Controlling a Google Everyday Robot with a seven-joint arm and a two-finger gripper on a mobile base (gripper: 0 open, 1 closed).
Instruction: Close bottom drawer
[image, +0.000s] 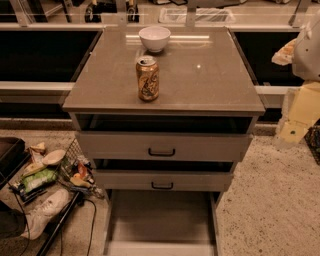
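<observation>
The grey cabinet (162, 70) has three drawers. The bottom drawer (160, 217) is pulled far out toward me. Its empty inside shows, and its front panel (160, 248) lies at the lower edge of the view with the handle out of sight. The middle drawer (162, 180) and the top drawer (162, 146) each stick out a little and have black bar handles. My gripper (292, 129) hangs at the right edge of the view, on the pale arm, to the right of the cabinet higher than the cabinet top and apart from it.
A gold drink can (147, 78) and a white bowl (154, 38) stand on the cabinet top. On the floor to the left lie a wire basket of snacks (75, 172), a white shoe (45, 210), cables and a dark bag (10, 152). Speckled floor (270, 200) lies to the right.
</observation>
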